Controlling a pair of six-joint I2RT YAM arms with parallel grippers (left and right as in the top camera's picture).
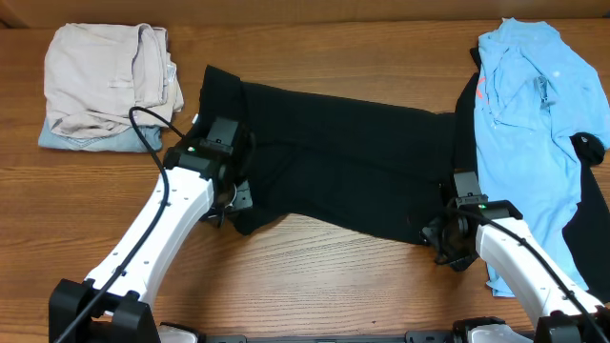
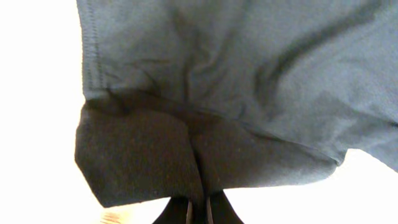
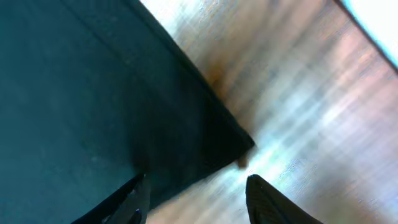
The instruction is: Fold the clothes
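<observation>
The black short-sleeved cotton T-shirt [image 1: 343, 162] lies spread out flat across the middle of the brown wooden table [image 1: 324, 286]. It runs from the left side to the right side, with some soft wrinkles in it.

The left gripper [image 1: 232, 193] sits at the shirt's lower left part. In the left wrist view, its two dark fingers [image 2: 214, 211] are pressed together. They are pinching a fold of the black cloth [image 2: 236, 68], and the cloth is bunched up just above the left gripper [image 2: 199, 210].

The right gripper [image 1: 441, 238] sits at the shirt's lower right corner. In the right wrist view, the right gripper [image 3: 196, 186] has its fingers spread apart. One finger is over the black cloth [image 3: 74, 93] and the other is over the bare wood. The edge of the shirt's corner lies between them, and they are not squeezing it.

A light blue soft shirt [image 1: 529, 105] lies crumpled on the right side of the table, just beside the black shirt.

At the far left corner sits a folded beige garment [image 1: 110, 76]. It rests on top of a pale blue denim piece [image 1: 67, 141], well apart from the blue shirt.
</observation>
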